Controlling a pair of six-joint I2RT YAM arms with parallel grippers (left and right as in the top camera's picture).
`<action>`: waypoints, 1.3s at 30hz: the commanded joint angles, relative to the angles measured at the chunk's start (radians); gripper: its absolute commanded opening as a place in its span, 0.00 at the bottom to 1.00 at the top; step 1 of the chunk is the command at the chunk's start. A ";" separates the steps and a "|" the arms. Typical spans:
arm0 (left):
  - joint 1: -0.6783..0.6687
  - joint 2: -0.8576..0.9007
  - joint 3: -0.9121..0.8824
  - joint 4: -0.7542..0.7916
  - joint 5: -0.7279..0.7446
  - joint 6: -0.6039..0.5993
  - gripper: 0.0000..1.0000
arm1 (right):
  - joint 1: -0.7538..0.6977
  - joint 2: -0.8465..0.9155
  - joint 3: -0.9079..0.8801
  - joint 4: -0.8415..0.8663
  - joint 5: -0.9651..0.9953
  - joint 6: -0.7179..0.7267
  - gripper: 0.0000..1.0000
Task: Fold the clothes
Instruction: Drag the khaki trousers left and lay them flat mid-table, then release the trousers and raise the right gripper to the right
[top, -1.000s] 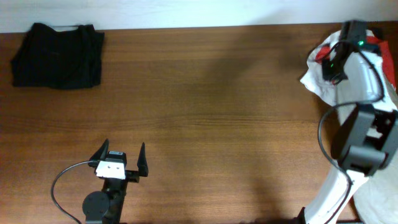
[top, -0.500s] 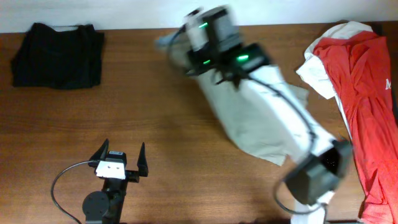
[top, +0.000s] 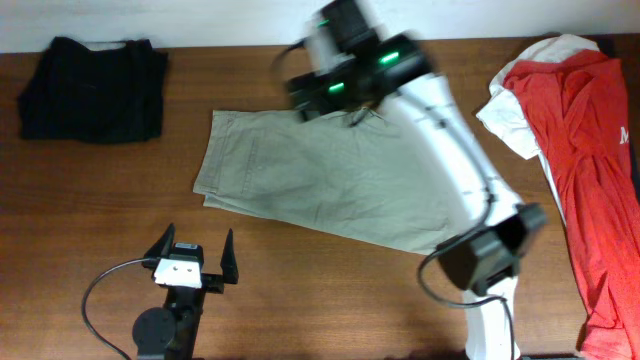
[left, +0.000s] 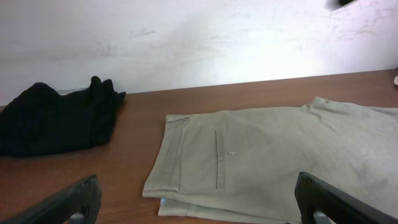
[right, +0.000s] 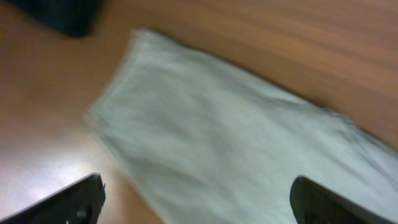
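Note:
Khaki shorts (top: 330, 180) lie spread flat across the middle of the wooden table, also visible in the left wrist view (left: 280, 149) and, blurred, in the right wrist view (right: 217, 143). My right gripper (top: 325, 100) hovers over the shorts' far edge, open, holding nothing (right: 196, 199). Near the front left edge my left gripper (top: 197, 240) is open and empty (left: 199, 199), a little short of the shorts' near left corner. A red shirt (top: 580, 150) lies over a white garment (top: 510, 125) at the right end.
A folded black garment (top: 92, 88) sits at the far left corner, by the wall (left: 56, 118). The right arm reaches across the table's right half, above the shorts. Bare wood (top: 300, 290) shows along the front.
The right arm swung from the pile at the right to the table's middle, dragging the khaki shorts. Its jaws have opened and the shorts now lie flat. The left arm stayed still.

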 joint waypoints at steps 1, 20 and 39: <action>0.004 -0.005 -0.004 -0.004 0.000 0.012 0.99 | -0.194 -0.031 0.057 -0.125 0.140 0.005 0.99; 0.003 -0.005 -0.003 -0.005 0.000 0.012 0.99 | -0.563 -0.020 -0.820 0.220 0.024 0.013 0.81; 0.003 -0.005 0.003 0.173 0.129 0.011 0.99 | -0.575 -0.020 -0.521 0.302 0.138 0.040 0.99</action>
